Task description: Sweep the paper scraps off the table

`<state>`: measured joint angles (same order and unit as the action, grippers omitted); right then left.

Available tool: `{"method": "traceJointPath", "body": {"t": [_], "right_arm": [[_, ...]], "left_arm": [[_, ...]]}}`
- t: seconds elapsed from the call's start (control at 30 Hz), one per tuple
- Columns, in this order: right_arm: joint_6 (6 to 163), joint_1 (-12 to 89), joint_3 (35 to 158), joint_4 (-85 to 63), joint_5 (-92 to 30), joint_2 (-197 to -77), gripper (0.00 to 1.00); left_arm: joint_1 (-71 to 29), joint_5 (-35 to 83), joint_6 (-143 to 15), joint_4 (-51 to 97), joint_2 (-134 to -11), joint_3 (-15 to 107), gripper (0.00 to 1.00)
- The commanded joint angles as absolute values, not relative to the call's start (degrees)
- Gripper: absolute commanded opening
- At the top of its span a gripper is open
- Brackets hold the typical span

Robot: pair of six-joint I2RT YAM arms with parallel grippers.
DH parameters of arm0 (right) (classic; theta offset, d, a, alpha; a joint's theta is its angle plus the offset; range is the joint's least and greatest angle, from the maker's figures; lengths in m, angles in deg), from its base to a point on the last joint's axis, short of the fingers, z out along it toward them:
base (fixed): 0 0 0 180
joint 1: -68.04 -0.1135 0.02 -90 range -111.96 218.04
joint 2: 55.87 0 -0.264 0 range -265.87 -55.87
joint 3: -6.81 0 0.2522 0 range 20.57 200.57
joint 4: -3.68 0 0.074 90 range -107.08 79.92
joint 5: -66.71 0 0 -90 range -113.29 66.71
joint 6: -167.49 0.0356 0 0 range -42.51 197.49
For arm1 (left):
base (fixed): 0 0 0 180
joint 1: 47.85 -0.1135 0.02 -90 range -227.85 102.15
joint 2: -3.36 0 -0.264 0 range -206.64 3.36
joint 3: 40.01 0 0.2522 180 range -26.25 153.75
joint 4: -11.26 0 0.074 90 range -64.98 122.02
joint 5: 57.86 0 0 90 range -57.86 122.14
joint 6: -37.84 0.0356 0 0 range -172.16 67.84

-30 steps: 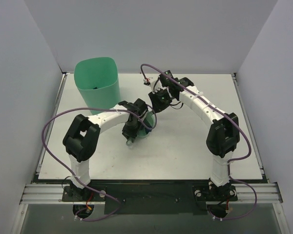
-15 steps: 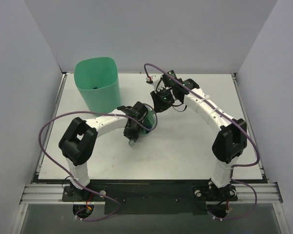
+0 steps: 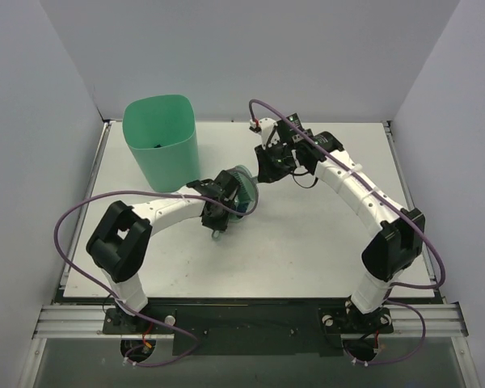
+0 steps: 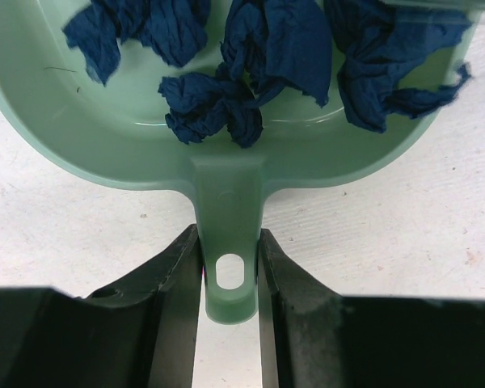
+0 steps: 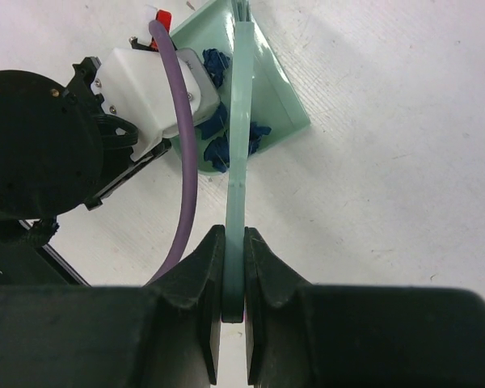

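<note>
My left gripper point(image 4: 229, 279) is shut on the handle of the mint-green dustpan point(image 4: 226, 153). Several dark navy paper scraps point(image 4: 250, 56) lie inside the pan. In the top view the dustpan point(image 3: 241, 191) is tilted up above the white table point(image 3: 307, 242), right of the bin. My right gripper point(image 5: 234, 279) is shut on the thin handle of the mint-green brush point(image 5: 241, 145). The brush reaches towards the dustpan point(image 5: 275, 89), where navy scraps point(image 5: 214, 121) show. In the top view the right gripper point(image 3: 268, 168) is just right of the pan. No loose scraps show on the table.
A tall mint-green bin point(image 3: 160, 139) stands at the table's back left, close to the left gripper point(image 3: 218, 212). White walls enclose the table on three sides. Purple cables loop from both arms.
The left gripper has turned the dustpan slightly while holding it in about the same place. The right arm has risen, its elbow moving right, with the brush staying near the pan.
</note>
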<state>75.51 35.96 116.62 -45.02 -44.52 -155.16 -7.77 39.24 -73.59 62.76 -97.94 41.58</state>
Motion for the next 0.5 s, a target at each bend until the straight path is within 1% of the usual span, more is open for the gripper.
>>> {"method": "traceJointPath", "body": {"t": [0.0, 0.3, 0.47], "right_arm": [[80.38, 36.66, 117.08, -43.3, -44.03, -149.92, 0.0], [90.57, 41.31, 117.52, -41.72, -41.57, -145.79, 0.0], [97.26, 47.02, 112.79, -39.79, -36.92, -141.04, 0.0]], "left_arm": [[-7.59, 41.11, -74.22, 60.35, -93.42, 42.21, 0.0], [-7.59, 39.88, -73.95, 64.13, -91.65, 44.85, 0.0], [-7.59, 38.47, -75.71, 67.64, -91.3, 49.67, 0.0]]}}
